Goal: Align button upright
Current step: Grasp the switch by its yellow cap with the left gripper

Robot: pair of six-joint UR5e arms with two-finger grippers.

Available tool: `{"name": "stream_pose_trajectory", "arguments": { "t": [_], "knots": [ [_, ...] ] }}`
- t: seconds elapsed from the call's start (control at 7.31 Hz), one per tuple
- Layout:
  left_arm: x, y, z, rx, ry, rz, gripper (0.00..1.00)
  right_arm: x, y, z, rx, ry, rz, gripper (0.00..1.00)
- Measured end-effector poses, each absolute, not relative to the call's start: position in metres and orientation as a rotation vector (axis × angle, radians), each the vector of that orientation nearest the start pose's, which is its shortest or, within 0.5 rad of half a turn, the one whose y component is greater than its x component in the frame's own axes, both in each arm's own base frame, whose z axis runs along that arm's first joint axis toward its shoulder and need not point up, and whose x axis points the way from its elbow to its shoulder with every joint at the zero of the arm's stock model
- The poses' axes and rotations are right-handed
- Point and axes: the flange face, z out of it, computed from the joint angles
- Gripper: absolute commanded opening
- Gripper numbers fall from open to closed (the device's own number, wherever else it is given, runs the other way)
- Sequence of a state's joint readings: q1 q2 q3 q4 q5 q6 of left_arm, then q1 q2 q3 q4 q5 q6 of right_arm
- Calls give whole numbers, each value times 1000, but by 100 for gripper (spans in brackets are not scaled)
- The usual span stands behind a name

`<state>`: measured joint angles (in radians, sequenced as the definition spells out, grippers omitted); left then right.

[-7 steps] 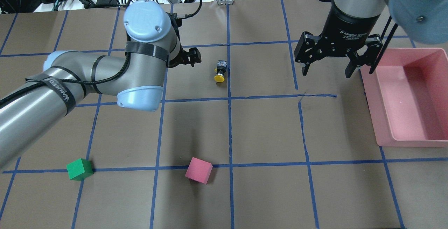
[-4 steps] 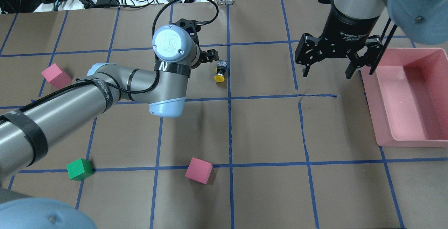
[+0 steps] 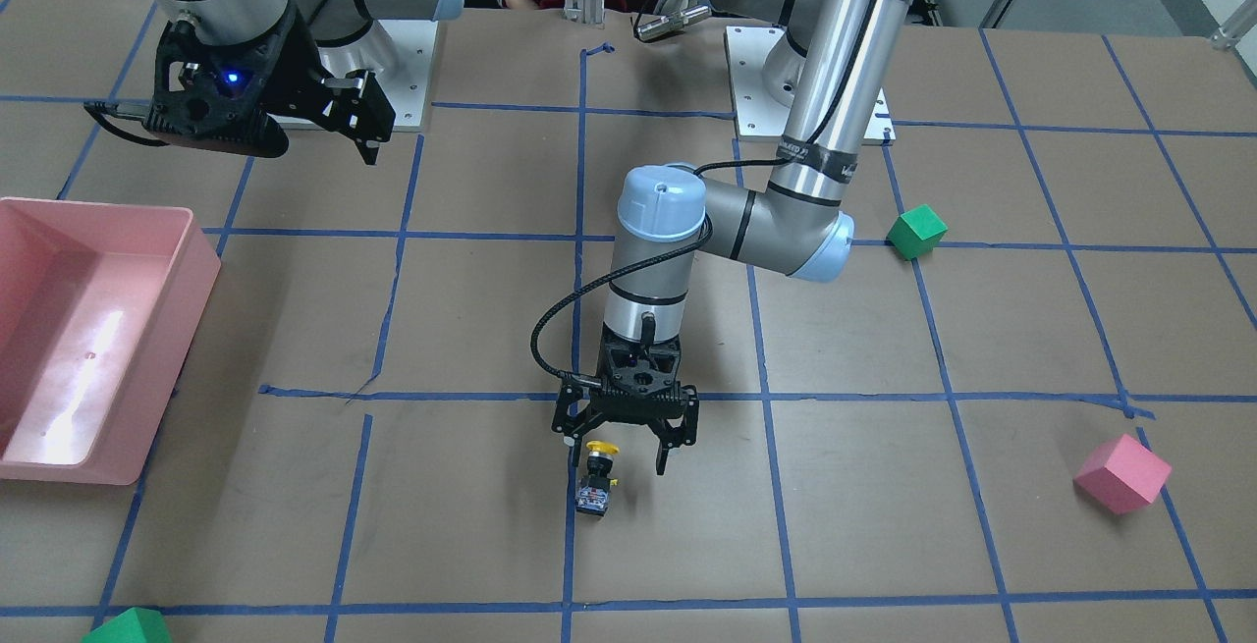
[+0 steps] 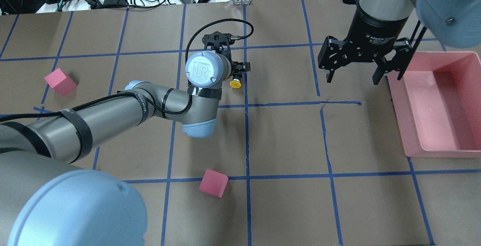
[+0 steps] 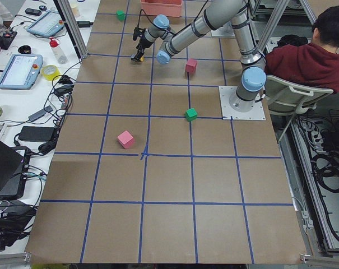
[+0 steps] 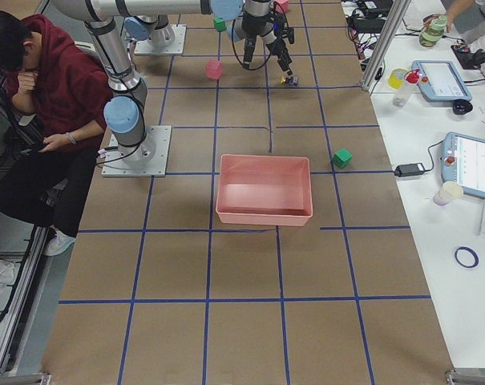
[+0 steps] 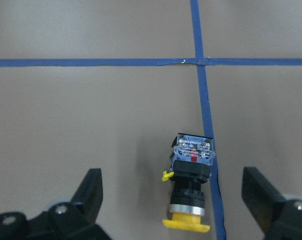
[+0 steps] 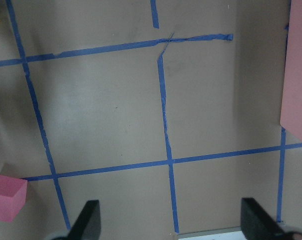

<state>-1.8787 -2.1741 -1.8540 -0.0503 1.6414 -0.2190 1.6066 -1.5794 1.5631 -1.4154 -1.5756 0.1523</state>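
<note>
Left gripper (image 3: 619, 458): jaws spread wide, pointing down, holding nothing. Fingers (image 7: 92, 193) hang above the button (image 7: 191, 187) and neither touches it. The tips do not reach the table (image 4: 285, 144).

Button: lying on its side below the fingers, near the table's middle, just beside a blue tape line (image 7: 207, 107). The yellow cap faces the robot and the contact block faces away.

Right gripper (image 4: 352, 80): jaws spread, empty, held above the table beside the pink tray (image 4: 412, 126).

Also on the table: two pink cubes (image 4: 213, 183) (image 4: 60, 82) and two green cubes (image 3: 916, 231), all well apart from the button.
</note>
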Motion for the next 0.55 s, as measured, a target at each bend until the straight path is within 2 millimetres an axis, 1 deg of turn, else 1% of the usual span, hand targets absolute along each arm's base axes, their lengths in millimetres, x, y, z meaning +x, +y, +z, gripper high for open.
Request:
{"name": "stream_pose_trajectory", "arguments": {
  "t": [0.27, 0.55],
  "knots": [
    [-309, -551, 167, 144, 3065, -1036, 96, 149, -469, 481, 195, 3145, 220, 100],
    [-311, -546, 150, 172, 3081, -1014, 84, 147, -470, 481, 197, 3146, 219, 100]
  ]
}}
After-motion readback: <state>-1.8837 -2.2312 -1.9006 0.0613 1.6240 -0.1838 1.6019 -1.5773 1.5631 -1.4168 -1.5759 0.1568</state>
